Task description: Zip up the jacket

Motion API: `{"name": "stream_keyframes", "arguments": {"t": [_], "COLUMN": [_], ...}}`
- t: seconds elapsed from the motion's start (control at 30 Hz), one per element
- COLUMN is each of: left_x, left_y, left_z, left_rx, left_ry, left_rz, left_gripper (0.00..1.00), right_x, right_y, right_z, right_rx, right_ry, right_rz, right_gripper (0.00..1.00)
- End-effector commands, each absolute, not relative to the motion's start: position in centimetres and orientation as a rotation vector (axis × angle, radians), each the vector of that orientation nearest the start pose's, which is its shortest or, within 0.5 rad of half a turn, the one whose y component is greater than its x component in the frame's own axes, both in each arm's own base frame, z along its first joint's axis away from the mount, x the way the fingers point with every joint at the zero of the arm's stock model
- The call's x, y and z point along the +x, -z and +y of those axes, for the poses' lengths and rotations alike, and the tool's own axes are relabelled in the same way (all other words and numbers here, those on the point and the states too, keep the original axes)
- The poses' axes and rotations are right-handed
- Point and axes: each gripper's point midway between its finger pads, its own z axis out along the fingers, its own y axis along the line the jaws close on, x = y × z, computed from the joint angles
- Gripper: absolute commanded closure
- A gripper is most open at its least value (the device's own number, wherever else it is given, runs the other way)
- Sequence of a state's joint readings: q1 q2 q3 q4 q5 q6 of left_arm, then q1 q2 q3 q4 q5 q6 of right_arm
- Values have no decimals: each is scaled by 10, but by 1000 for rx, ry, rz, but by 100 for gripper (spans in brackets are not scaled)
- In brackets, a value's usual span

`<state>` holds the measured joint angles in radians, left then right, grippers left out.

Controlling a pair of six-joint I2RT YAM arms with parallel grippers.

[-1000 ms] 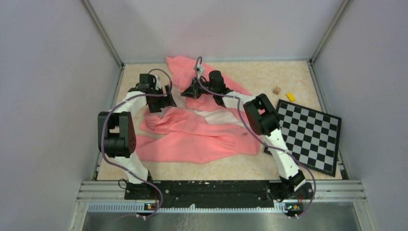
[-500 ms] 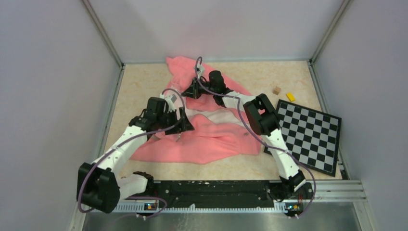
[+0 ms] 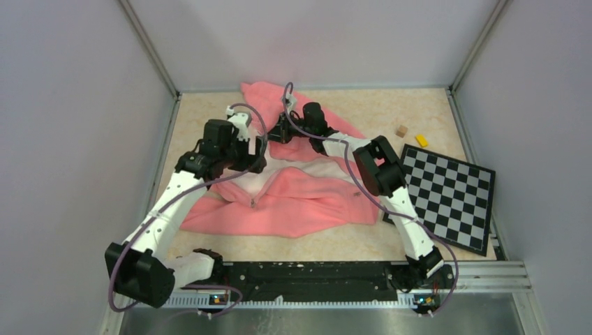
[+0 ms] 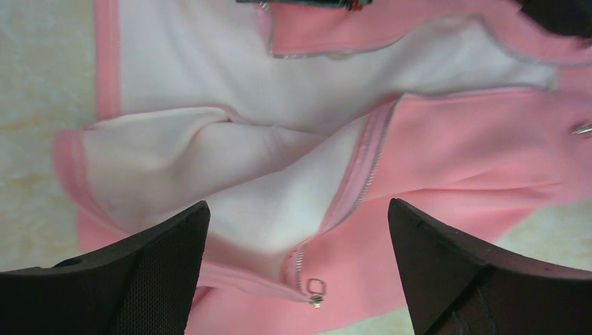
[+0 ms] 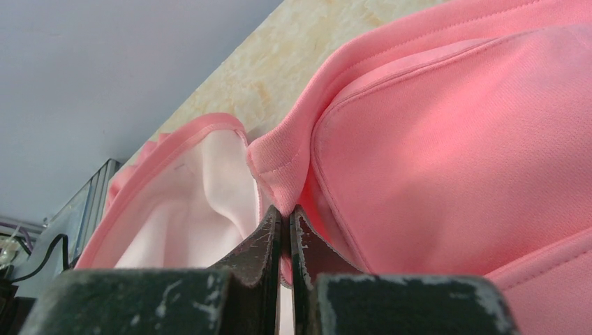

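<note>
**One side pinned, the other lined up**

Seen from above, the jacket lies spread across the table, its front parted to show the pale lining. The right gripper sits low on the garment's far end, and the left gripper hovers above the opening. A checkerboard and two small blocks lie off to the right, apart from the cloth. No box, bin or tray shows in this view, and nothing here holds anything else.

The left wrist camera looks down at a slant between jaws spread wide and holding nothing. Between them lies the zipper pull, at the low end of the teeth, where the two front edges seem to be joined only at that point.

The right wrist camera shows its fingers pressed together on a fold of the pink edge.

The step in hand appears to be the reach for the pull. The next move likely calls for lowering the open jaws, closing on that small tab, and drawing it along the teeth towards the pinned end.
</note>
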<state>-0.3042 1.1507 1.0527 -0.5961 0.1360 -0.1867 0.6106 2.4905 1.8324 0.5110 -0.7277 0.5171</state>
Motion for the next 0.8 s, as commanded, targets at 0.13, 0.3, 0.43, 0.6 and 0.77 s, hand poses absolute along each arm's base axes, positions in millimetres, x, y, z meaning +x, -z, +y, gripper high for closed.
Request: {"name": "stream_keyframes", "arguments": {"t": [0.13,0.3,0.43,0.6,0.77], "left_x": [286,272,253,231,234], "left_y": [-183,-186,-169,-155,-158], "left_z": [-81,-68,-78,-88,-88], "left_rx": [639,769,997,1230,1361], "left_ry": [-30,-129,-44,70,44], "left_rz": [2299,2290,2307,2292,2224], "left_gripper": [1,8,25,27,15], "right_x": [457,457,457,454,451], "right_y": [-153,-157,-156,-160,-162], "right_z": [478,476,475,473,473], "right_rx": [-718,-737,-750,-770,-776], "right_ry": [-1413,-1391,-1368,-1360,-1380], "right_rz": [1661,1652,1655,1643,1632], "right_gripper": [100,100,100,100,100]}}
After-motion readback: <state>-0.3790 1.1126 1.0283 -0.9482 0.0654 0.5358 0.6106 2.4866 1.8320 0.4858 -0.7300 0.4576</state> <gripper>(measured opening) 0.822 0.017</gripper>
